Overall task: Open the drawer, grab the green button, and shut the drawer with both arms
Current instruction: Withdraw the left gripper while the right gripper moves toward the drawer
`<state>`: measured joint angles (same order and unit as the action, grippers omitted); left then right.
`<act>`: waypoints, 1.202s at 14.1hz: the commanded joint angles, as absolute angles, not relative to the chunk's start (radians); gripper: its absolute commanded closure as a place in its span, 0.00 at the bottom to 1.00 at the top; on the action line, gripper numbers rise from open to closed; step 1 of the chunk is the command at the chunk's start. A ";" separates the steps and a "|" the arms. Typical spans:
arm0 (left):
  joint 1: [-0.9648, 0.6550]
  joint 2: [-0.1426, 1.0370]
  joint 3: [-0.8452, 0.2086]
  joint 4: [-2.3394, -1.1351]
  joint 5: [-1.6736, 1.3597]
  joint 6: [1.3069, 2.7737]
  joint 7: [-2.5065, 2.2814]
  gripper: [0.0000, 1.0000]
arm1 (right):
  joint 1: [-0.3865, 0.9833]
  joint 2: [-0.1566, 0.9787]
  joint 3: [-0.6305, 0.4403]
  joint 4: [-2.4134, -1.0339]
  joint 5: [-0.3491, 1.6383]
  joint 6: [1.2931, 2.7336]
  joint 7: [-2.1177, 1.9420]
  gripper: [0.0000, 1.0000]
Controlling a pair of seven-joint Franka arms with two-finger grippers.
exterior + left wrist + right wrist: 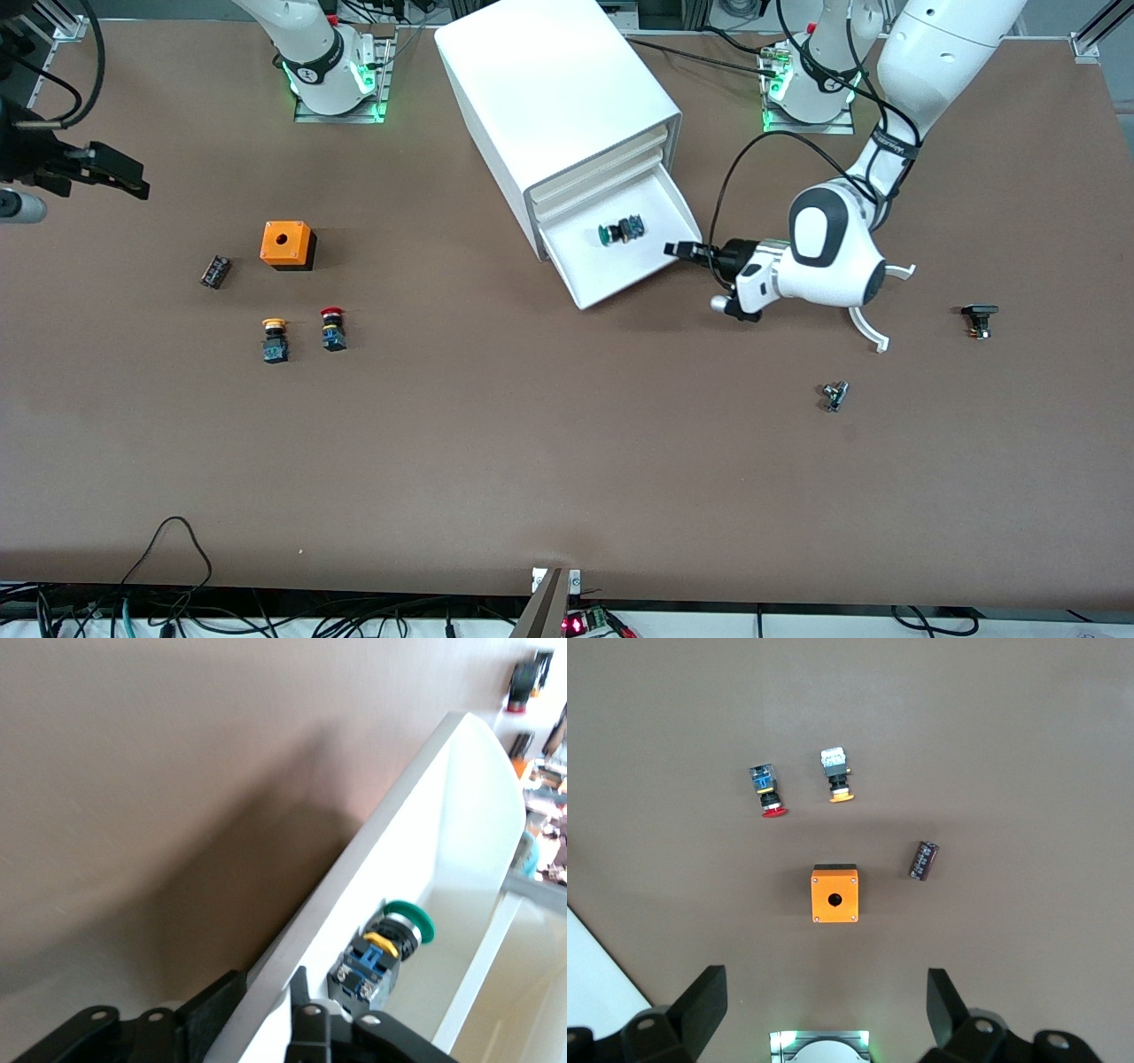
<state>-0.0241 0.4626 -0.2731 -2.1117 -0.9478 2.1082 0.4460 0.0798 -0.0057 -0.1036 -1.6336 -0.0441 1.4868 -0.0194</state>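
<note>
**Drawer** (620,257). Bottom one of four in the white cabinet (549,97); pulled well out, the three above it shut. Its tray is bare apart from one item. It stands open so that its contents can be reached from above.

**Button** (620,232). Lies on its side on the drawer floor, halfway out from the cabinet face and roughly midway across the tray. Round green cap at one end, dark blue-black body at the other; the left wrist view shows a yellow part and metal screw terminals (363,979) on the body. Small and stubby; I judge it would roll a little on its cap if nudged.

**Left tool** (684,252). Low at the drawer's front wall, toward the left arm's end of the tabletop (532,461). In the left wrist view one finger (213,1014) sits outside the wall and the other inside, so the tool straddles the thin rim. The jaws are opening around the wall, by my reading, which would suit having just drawn the drawer out.

**Right tool** (97,170). Held high at the right arm's end, fingers spread wide, holding nothing. It looks down on an orange box (834,894), a red-capped button (767,790), a yellow-capped button (836,773) and a small dark cylinder (924,859). This arm waits, well apart from the drawer; picking out the green-capped piece would probably fall to it.
</note>
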 commanded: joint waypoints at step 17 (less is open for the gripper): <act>0.112 -0.058 -0.043 -1.735 -0.034 1.626 0.189 0.00 | 0.600 0.454 0.078 -1.430 0.005 1.829 -0.080 0.00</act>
<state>0.1412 -0.0586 -0.0235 -1.7676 -0.1345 1.6755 0.3129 0.5785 0.3724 0.0173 -1.5581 -0.0061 1.8471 -0.0497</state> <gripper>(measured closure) 0.000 0.000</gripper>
